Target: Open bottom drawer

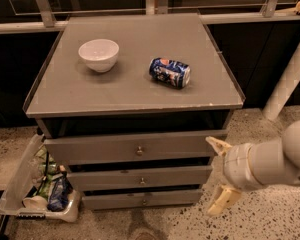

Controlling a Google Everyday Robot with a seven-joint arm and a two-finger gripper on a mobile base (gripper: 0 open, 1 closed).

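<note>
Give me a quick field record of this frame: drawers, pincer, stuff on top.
bottom drawer: lowest of three fronts, not pulled out
pincer: open, beside the right ends of the drawer fronts, away from the knobs
cabinet: white bowl upright at left of the top; can on its side at right
floor, left of cabinet: bin holding packets

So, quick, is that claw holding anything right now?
Claw: open, holding nothing, off to the right of the bottom drawer.
</note>
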